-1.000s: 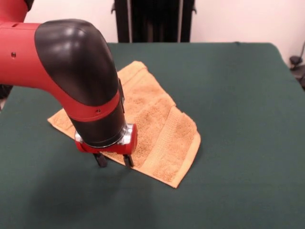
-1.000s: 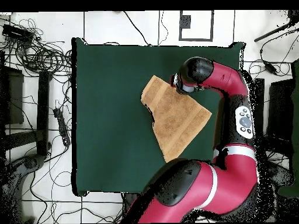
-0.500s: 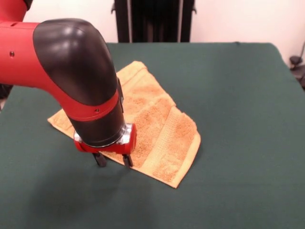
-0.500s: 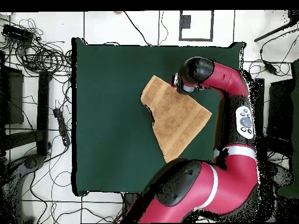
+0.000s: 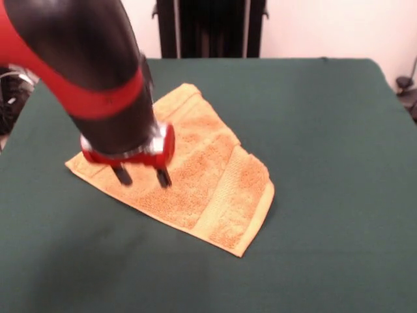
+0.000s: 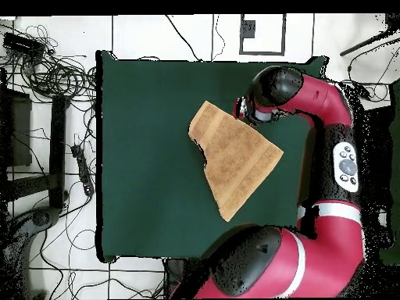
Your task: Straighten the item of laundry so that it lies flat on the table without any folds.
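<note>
The item of laundry (image 5: 215, 171), a golden-orange towel, lies on the green table (image 5: 326, 130) left of centre, with its right part doubled over along a raised fold. From overhead the item of laundry (image 6: 232, 156) has an irregular, pointed outline on the table (image 6: 148, 156). My gripper (image 5: 141, 176) hangs over the towel's left part, lifted off the cloth. It is open and there is nothing between its fingertips (image 5: 163, 178). In the overhead view the gripper (image 6: 241, 108) sits at the towel's upper right edge, mostly hidden under the wrist.
A dark stand (image 5: 212, 29) rises behind the table's far edge. Cables (image 6: 47, 70) and dark equipment (image 6: 55, 148) lie on the floor beside the table's left side in the overhead view. The arm's elbow (image 6: 258, 262) overhangs the table's bottom edge there.
The arm has lifted and swung up and to the left in the front view, raising the gripper off the table. The towel has not moved.
</note>
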Motion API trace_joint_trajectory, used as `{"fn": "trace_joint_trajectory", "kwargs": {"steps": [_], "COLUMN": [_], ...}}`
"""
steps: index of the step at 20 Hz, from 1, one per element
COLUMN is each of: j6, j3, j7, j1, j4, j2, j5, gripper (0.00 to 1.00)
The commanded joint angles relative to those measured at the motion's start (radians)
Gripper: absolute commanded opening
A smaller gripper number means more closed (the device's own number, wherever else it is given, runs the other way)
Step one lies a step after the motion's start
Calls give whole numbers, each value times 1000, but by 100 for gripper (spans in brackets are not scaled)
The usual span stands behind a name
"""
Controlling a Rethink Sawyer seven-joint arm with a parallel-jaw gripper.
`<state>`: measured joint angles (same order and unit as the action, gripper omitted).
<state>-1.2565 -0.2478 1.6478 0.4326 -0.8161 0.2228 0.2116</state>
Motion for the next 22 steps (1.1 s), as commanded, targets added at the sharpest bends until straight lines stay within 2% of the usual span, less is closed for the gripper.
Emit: {"fn": "trace_joint_trajectory", "kwargs": {"steps": [1, 5, 11, 16, 22], "j6": [-23, 63, 339, 452, 537], "j3": [-20, -37, -44, -19, 2], "j7": [-137, -100, 42, 120, 146], "j1": [12, 38, 31, -5, -23], "j4": [-371, -515, -720, -772, -810], "j2": [261, 311, 353, 362, 358], "j5": [-26, -35, -10, 12, 4], "gripper": [100, 100, 100, 100, 100]}}
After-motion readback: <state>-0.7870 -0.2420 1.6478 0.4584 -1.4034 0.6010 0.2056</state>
